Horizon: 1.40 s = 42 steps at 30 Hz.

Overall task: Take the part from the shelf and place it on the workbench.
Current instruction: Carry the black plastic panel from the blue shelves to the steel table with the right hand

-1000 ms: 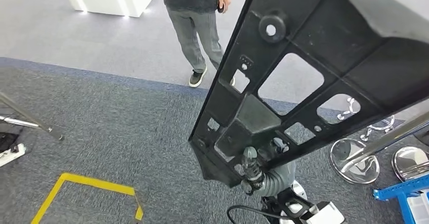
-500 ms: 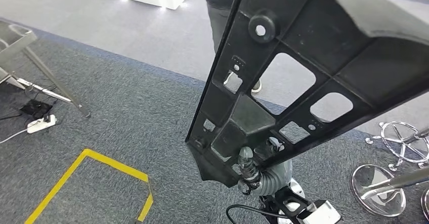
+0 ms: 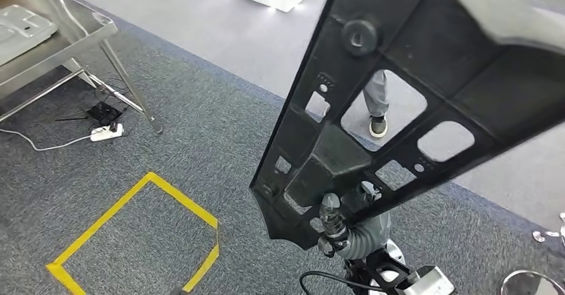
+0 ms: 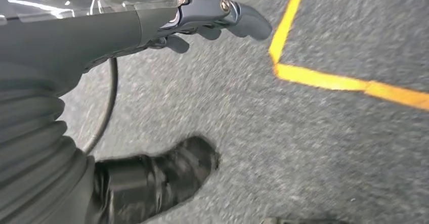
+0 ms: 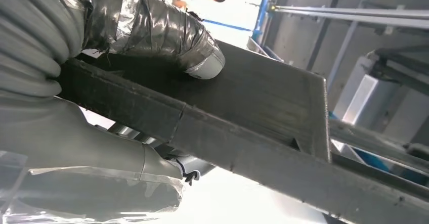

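Right hand (image 3: 336,225) is clamped on the low end of the part (image 3: 400,108); from the head camera I see its fingers wrapped around the bottom edge, and the right wrist camera shows the taped thumb (image 5: 167,32) pressing flat on the dark panel (image 5: 263,113). My left hand (image 4: 202,16) hangs down toward the carpet with nothing in it, fingers held open.

The part is a long black moulded frame with ribs and several cut-out windows, carried off the floor and slanting up and away from the hand. I judge it stiff and fairly light for its length, but the grip sits at one end, so the far end will want to swing and lever against the fingers. A hold nearer the ribbed middle, or a second hand under it, would steady it.

Below it lies grey carpet with a yellow taped outline (image 3: 133,228). Farther off on the left stands a steel table (image 3: 100,25) with a pale tray-like item (image 3: 20,25) on top; what it holds I cannot make out. Through a window of the part, a person's leg and shoe (image 3: 378,125) show in the distance.
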{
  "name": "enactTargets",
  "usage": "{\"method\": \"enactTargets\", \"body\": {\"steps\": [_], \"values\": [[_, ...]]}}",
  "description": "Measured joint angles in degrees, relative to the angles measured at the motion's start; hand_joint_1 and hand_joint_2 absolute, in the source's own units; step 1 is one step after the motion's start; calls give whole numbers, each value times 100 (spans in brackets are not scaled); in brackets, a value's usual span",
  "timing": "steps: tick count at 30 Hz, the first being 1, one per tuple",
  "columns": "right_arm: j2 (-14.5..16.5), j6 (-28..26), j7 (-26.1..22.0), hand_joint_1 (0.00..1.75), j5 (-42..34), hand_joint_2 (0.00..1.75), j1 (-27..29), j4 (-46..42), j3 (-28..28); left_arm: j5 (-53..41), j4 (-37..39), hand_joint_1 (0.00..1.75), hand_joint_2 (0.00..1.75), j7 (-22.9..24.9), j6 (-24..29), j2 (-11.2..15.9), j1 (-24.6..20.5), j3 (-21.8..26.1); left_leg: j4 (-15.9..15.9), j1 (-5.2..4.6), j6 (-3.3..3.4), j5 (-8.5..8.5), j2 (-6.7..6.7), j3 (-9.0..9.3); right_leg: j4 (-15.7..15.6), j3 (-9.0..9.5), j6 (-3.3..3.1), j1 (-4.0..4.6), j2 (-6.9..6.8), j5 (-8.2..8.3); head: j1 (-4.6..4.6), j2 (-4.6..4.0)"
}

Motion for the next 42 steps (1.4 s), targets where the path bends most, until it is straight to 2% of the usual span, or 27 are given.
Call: {"method": "enactTargets", "body": {"steps": [1,3,5,6,8,10,12,13,15,16,18,20,21,22,23,24,26,28,30,31,33,35,37,38,39,40,42], "values": [[11,-2,-10,175,14,175,0,0,0,27,0,0,175,-7,0,5,18,0,115,-9,-21,-67,147,-61,-23,25,-45,-3,-82,10,-19,0],[33,-13,-20,175,49,175,4,1,2,93,0,0,175,-36,1,13,19,1,661,-25,-49,-355,529,-330,-48,49,-110,22,-266,9,-54,-1],[51,-29,-15,175,68,175,5,17,7,178,0,0,175,-93,1,17,17,2,1315,-12,-65,-623,675,-674,-50,55,-145,63,-466,-11,-63,-1],[62,-34,-9,175,74,175,4,30,10,219,0,0,175,-122,0,20,26,2,1454,-10,-64,-634,695,-748,-49,60,-153,78,-557,-22,-62,-1],[85,-39,2,175,87,175,-2,54,14,261,0,0,175,-160,-3,30,52,2,1129,-13,-37,-385,744,-576,-49,82,-154,99,-714,-51,-63,-1],[109,-44,6,175,105,175,-17,64,15,263,-1,0,175,-170,-4,39,61,2,409,-58,32,-104,962,-185,-53,123,-136,118,-846,-89,-63,-1],[126,-57,14,175,125,175,-39,73,18,249,-2,0,175,-177,-12,42,43,2,25,-134,106,-36,1153,19,-61,156,-83,132,-954,-123,-61,-1],[128,-69,22,175,134,175,-47,79,20,238,-2,0,175,-181,-21,41,37,1,4,-164,134,-54,1171,27,-72,169,-54,135,-1002,-134,-60,-1],[131,-101,41,175,152,175,-51,85,25,211,-3,0,175,-181,-36,42,38,0,-63,-168,176,-41,1040,63,-127,248,17,138,-1109,-157,-59,0],[132,-118,48,175,160,175,-55,84,27,199,-4,0,175,-178,-38,40,43,-1,-120,-153,202,-29,975,116,-132,295,50,131,-1085,-194,-57,0],[133,-137,50,175,171,175,-63,76,28,180,-7,0,175,-168,-38,36,33,-4,-227,-104,251,0,842,232,171,217,96,118,-841,-397,-35,1],[133,-145,52,175,176,175,-48,77,28,174,-7,0,175,-163,-41,31,7,-14,-244,-88,282,5,705,264,938,-204,103,108,-531,-702,-4,0],[131,-149,55,175,179,175,-29,78,28,174,-7,0,175,-162,-43,29,-2,-22,-239,-90,290,0,623,265,1271,-423,104,109,-458,-774,9,-1],[128,-154,59,175,180,175,-13,79,28,174,-7,0,175,-161,-45,27,-1,-30,-233,-92,293,-8,538,269,1428,-567,102,110,-421,-739,16,-1],[126,-158,60,175,180,175,-4,79,28,175,-7,0,175,-160,-46,26,5,-35,-222,-93,291,-17,451,278,1355,-601,94,111,-399,-582,19,-1],[125,-160,60,175,181,175,-1,79,28,176,-7,0,175,-158,-48,26,10,-37,-209,-92,283,-30,366,289,1063,-522,82,110,-363,-333,23,-1],[125,-160,60,175,182,175,-2,78,29,176,-7,0,175,-157,-50,23,7,-42,-160,-90,250,-63,209,287,305,-256,50,93,-117,84,20,-1],[124,-163,61,175,182,175,0,73,30,172,-8,0,175,-155,-50,21,-4,-51,-121,-73,190,-75,76,231,-62,-118,21,87,100,186,15,0],[122,-179,63,175,173,175,2,66,31,158,-9,0,175,-140,-40,23,6,-69,-131,-53,116,-55,-42,179,-105,-93,-26,84,47,184,13,1],[119,-188,66,175,158,175,1,60,30,151,-9,0,175,-127,-28,24,16,-82,-115,-61,87,-65,5,165,-138,-69,-56,77,-21,196,10,0],[112,-197,67,175,111,175,5,44,18,138,-9,0,175,-98,-3,26,7,-111,162,-82,31,-237,320,32,-206,-14,-109,53,-172,215,-34,0],[94,-190,67,175,60,175,18,32,-5,129,-9,0,175,-62,5,20,-23,-136,843,-61,-20,-577,638,-303,-220,10,-141,74,-344,201,-74,-1],[75,-173,66,175,32,175,46,31,-21,126,-9,0,175,-32,1,10,-32,-152,1401,-29,-57,-751,711,-597,-217,16,-155,80,-517,181,-75,-1],[70,-159,66,175,28,175,59,31,-24,128,-9,0,175,-24,-2,7,-24,-157,1395,-18,-69,-683,729,-598,-215,22,-151,78,-594,170,-77,-1],[68,-146,65,175,27,175,68,31,-25,134,-9,0,175,-19,-3,7,-14,-160,1161,-10,-75,-522,762,-476,-212,35,-140,75,-663,155,-77,-1],[68,-137,65,175,27,175,71,31,-26,146,-9,0,175,-13,-2,10,-8,-161,769,-5,-73,-324,835,-264,-208,55,-123,73,-728,136,-78,-1],[68,-124,65,175,27,175,71,31,-32,167,-9,0,175,1,2,16,-15,-166,66,-44,-24,-93,1030,111,-197,94,-69,91,-849,93,-74,-1]]}}
